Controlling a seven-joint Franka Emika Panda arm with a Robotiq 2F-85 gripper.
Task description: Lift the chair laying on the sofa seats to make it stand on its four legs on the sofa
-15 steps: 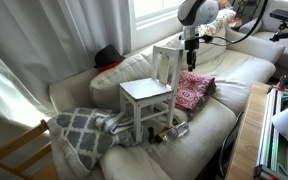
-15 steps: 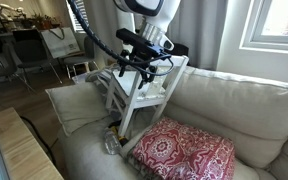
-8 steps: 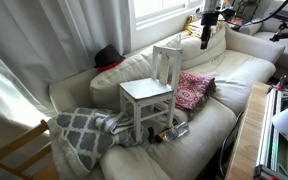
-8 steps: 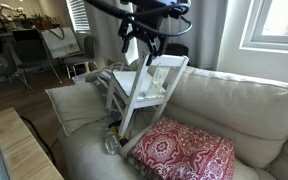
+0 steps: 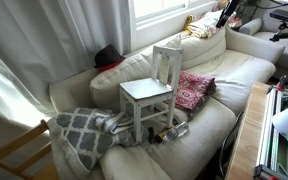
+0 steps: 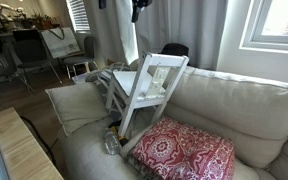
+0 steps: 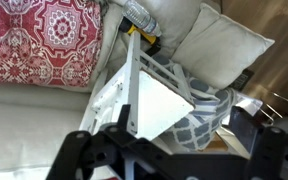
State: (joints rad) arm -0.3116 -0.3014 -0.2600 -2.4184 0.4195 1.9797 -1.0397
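The white chair (image 5: 152,92) stands on its legs on the cream sofa (image 5: 236,72), with its backrest away from the grey-and-white blanket. It also shows in the other exterior view (image 6: 144,85), on the sofa (image 6: 239,100). My gripper (image 6: 138,9) is high above the chair, mostly cut off by the top edge in both exterior views (image 5: 225,10). In the wrist view the gripper (image 7: 164,140) is open and empty, and looks down on the chair seat (image 7: 156,100) and the sofa (image 7: 29,125).
A red patterned pillow (image 5: 194,90) lies beside the chair. A grey-and-white blanket (image 5: 84,135) lies on its other side. A plastic bottle (image 5: 176,130) lies by the chair legs. A natural-wood chair frame (image 5: 14,152) stands off the sofa's end.
My gripper has risen from the top of the chair's backrest to the upper edge of both exterior views. The chair has stayed standing.
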